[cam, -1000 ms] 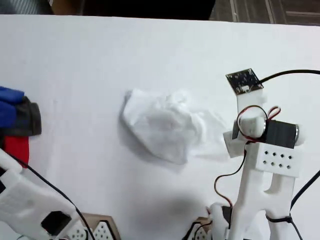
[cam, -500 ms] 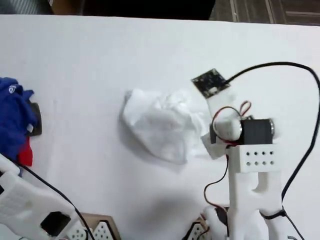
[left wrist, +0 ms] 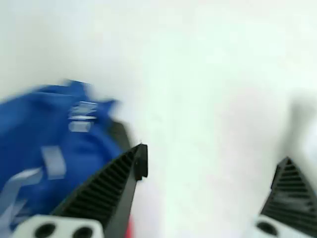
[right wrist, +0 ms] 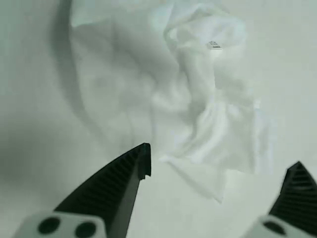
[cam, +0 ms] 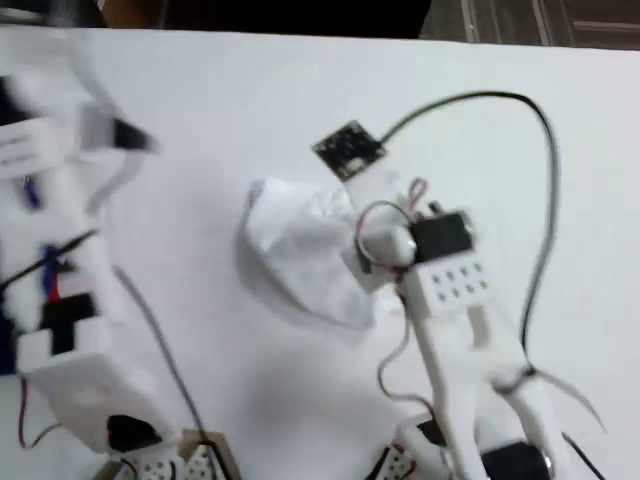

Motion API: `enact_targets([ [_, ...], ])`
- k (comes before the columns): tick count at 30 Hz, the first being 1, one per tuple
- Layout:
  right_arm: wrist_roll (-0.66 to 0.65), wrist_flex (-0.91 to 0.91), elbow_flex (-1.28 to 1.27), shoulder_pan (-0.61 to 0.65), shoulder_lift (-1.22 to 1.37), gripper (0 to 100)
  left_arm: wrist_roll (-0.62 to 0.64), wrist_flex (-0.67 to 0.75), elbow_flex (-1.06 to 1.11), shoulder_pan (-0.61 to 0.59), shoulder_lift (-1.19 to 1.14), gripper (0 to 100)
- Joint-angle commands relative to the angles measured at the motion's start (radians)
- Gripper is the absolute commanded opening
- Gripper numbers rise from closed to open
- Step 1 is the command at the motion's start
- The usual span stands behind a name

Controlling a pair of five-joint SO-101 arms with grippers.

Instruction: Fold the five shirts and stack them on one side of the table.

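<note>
Over the white table (cam: pixel 250 380), the right gripper (right wrist: pixel 220 164) hangs spread above the crumpled white shirt (right wrist: pixel 198 84) at centre; the left gripper (left wrist: pixel 214 163), also spread, hovers beside the blue shirt (left wrist: pixel 44 134). Beyond the far edge lies dark floor (cam: pixel 520 20).

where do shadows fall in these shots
High view: the white shirt casts a shadow on the table along its left and near edges. Right wrist view: a darker shadow runs beside that shirt. Left wrist view: a faint shadow on the table, apart from the blue shirt.
</note>
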State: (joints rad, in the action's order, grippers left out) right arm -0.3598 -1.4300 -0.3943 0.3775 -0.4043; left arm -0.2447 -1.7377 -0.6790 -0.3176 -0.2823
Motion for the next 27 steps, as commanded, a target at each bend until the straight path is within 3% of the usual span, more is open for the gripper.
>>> enact_targets([
  [1, 0.008, 0.065, 0.017, 0.012, 0.156, 41.1, 0.077, 0.13, 0.28, 0.198, 0.005, 40],
  [8, 0.008, 0.07, 0.109, -0.001, 0.361, 37.6, 0.17, 0.482, 0.717, 0.296, 0.041, 40],
  [10, 0.008, 0.068, 0.13, -0.013, 0.394, 26.5, 0.195, 0.565, 0.817, 0.313, 0.054, 40],
  [13, 0.008, 0.07, 0.157, -0.045, 0.427, 2.0, 0.199, 0.678, 0.924, 0.316, 0.061, 40],
  [16, 0.003, 0.064, 0.18, -0.096, 0.423, 5.6, 0.199, 0.712, 0.975, 0.308, 0.061, 40],
  [18, 0.0, 0.062, 0.209, -0.145, 0.403, 1.5, 0.199, 0.71, 0.975, 0.308, 0.06, 40],
  [24, -0.025, -0.074, 0.365, -0.305, 0.274, 2.0, 0.199, 0.71, 0.98, 0.292, 0.06, 40],
  [27, -0.055, -0.108, 0.367, -0.323, 0.225, 2.0, 0.201, 0.675, 0.96, 0.245, 0.071, 40],
])
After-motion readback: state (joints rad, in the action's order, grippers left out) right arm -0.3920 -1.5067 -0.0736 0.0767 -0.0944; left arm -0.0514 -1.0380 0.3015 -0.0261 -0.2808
